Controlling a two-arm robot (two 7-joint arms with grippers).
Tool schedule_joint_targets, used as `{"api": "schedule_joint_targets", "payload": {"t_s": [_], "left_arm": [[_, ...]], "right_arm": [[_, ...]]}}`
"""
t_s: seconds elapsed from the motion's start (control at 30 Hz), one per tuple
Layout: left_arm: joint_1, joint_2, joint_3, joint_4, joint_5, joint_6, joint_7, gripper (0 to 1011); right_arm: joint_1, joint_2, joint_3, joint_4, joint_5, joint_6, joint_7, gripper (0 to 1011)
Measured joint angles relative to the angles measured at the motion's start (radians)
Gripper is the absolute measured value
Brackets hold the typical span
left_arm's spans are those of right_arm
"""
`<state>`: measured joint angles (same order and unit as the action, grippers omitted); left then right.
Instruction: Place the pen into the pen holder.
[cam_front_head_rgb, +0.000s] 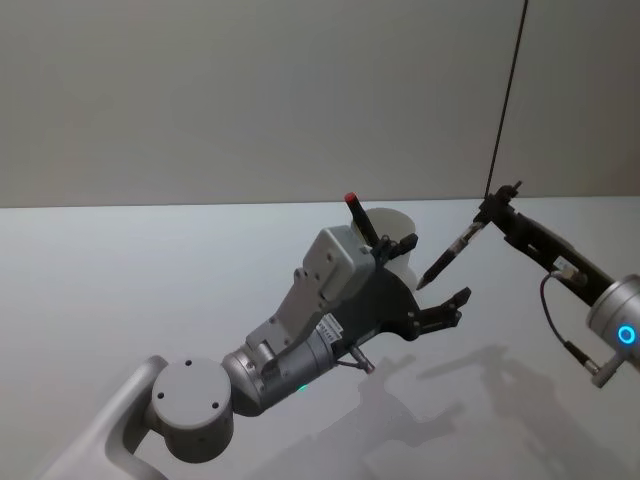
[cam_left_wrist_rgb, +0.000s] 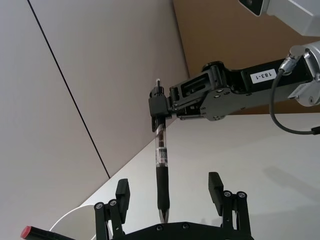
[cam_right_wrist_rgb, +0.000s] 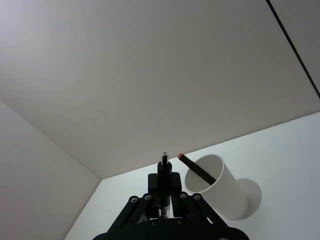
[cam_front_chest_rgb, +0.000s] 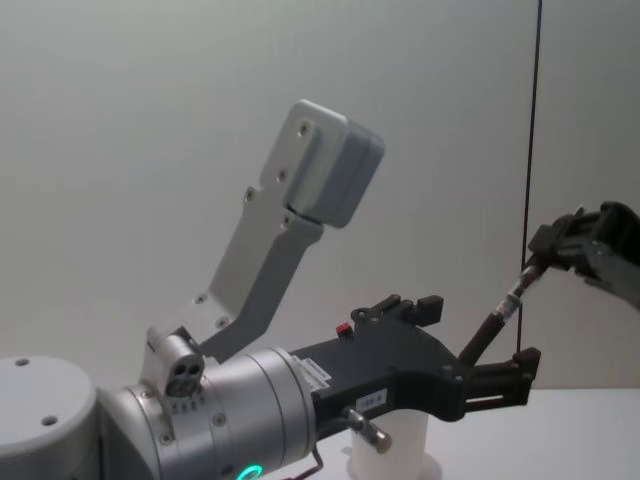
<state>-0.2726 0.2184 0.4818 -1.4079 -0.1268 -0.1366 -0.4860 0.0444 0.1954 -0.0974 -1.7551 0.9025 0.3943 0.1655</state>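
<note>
**Red-ended pen in cup; 2nd pen held by R end effector**

Pen holder (cam_front_head_rgb: 398, 222): plain white tapered cup, smooth matte, rolled rim, standing upright on the pale grey table (cam_front_head_rgb: 150, 290). The pen (cam_front_head_rgb: 357, 215), slim, black w/ small red end, sits inside it, leaning on the rim, red end up and sticking out above.

Right end effector (cam_front_head_rgb: 488, 215), black angular metal, is above and to the right of the pen holder. It's clamped on the top end of a ballpoint pen (cam_front_head_rgb: 450, 255): clear barrel, black rubbery grip, tip slanting down toward the holder.

Left end effector (cam_front_head_rgb: 438, 270), black w/ grey-white housing, is just in front of the pen holder, fingers spread wide, gripping nothing.

Left wrist view: the ballpoint's tip hangs between the two left fingers (cam_left_wrist_rgb: 122, 192); contact can't be told.

Right wrist view looks into the holder's round mouth (cam_right_wrist_rgb: 220, 182) w/ the pen crossing it.

Chest view: holder's flared base (cam_front_chest_rgb: 390, 445) seen under the left end effector.
</note>
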Motion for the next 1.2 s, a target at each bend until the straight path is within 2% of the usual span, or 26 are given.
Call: {"api": "schedule_joint_targets", "payload": {"t_s": [0.33, 0.53, 0.57, 0.83, 1.2], "left_arm": [[0.000, 0.000, 0.000, 0.000, 0.000, 0.000, 0.000, 1003], [0.000, 0.000, 0.000, 0.000, 0.000, 0.000, 0.000, 1002], [0.000, 0.000, 0.000, 0.000, 0.000, 0.000, 0.000, 1002], [0.000, 0.000, 0.000, 0.000, 0.000, 0.000, 0.000, 1003], [0.000, 0.000, 0.000, 0.000, 0.000, 0.000, 0.000, 1003]], "right_arm": [[0.038, 0.019, -0.009, 0.045, -0.102, -0.072, 0.074, 132], [0.087, 0.031, -0.013, 0.105, -0.173, -0.118, 0.156, 132], [0.087, 0.031, -0.013, 0.105, -0.173, -0.118, 0.156, 132], [0.179, 0.037, -0.020, 0.218, -0.241, -0.165, 0.290, 132], [0.286, 0.029, -0.034, 0.368, -0.299, -0.217, 0.423, 132]]}}
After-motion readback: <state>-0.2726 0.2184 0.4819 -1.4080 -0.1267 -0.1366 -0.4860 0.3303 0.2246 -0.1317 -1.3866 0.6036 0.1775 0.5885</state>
